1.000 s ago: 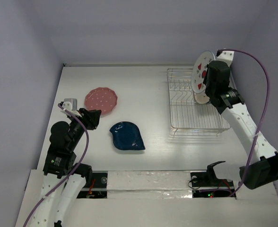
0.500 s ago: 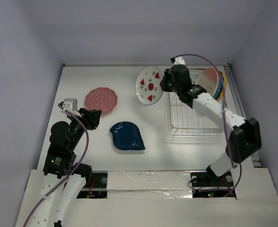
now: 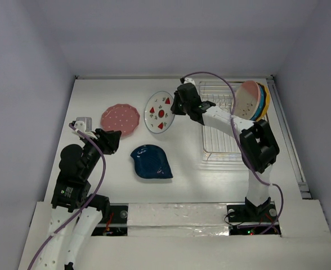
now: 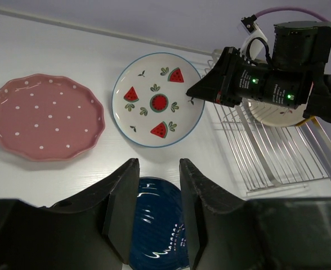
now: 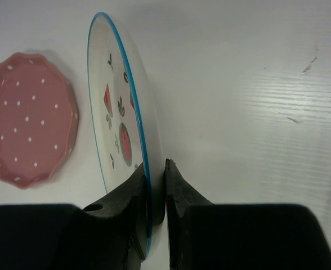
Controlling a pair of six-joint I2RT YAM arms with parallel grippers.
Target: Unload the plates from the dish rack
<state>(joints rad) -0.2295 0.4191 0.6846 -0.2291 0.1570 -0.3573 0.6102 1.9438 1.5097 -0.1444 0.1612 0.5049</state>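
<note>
From above, the right gripper [image 3: 174,106] is clamped on the right edge of a white plate with red fruit motifs and a thin blue rim [image 3: 158,112]. The plate is tilted, its face turned up towards the camera, over the white worktop [image 3: 182,169] between the pink dotted scalloped plate [image 3: 120,119] and the silver wire dish rack [image 3: 224,143]. The pink plate lies flat at far left. The dark blue leaf-shaped plate [image 3: 151,162] lies flat nearer the arm bases, apart from both. In the rack's far right corner three plates stand on edge together: a cream-and-pink plate [image 3: 246,101], a light blue plate [image 3: 260,109] and a yellow-orange plate [image 3: 265,97]. The left gripper [image 3: 110,140] hangs near the pink plate and the blue one.

In the left wrist view, the left gripper [image 4: 158,169] is spread with nothing between its fingers, above the dark blue leaf-shaped plate [image 4: 154,225]. Beyond lie the pink plate [image 4: 44,117] and the fruit plate [image 4: 157,101], whose right rim meets the right gripper [image 4: 199,93]. The rack [image 4: 267,160] sits at right.

In the right wrist view, the right gripper [image 5: 154,175] pinches the blue rim of the fruit plate [image 5: 117,124], seen nearly edge-on. The pink plate [image 5: 27,118] lies to its left on the worktop [image 5: 238,84]. Whether the held plate touches the worktop cannot be told.
</note>
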